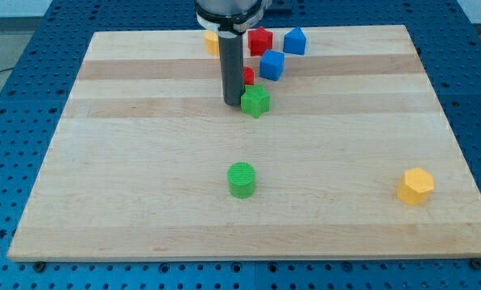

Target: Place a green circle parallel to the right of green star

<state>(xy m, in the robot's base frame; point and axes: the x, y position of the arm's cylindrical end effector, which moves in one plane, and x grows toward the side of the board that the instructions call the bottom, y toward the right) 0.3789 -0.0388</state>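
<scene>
While the rod stands at the board's upper middle, my tip sits just left of the green star, touching or nearly so. No hand here to clench or release; the rod holds nothing.

Using the star as landmark: green circle lies well below it, slightly left, alone on bare wood. Blue blocks and red blocks crowd just above the star; a yellow block sits far to its lower right.

Circle looks light, rigid, likely to slide easily. It stands upright, axis vertical, no long side, so heading doesn't matter. I'd push low on its left-bottom wall, centred, or it may roll off my tip.
</scene>
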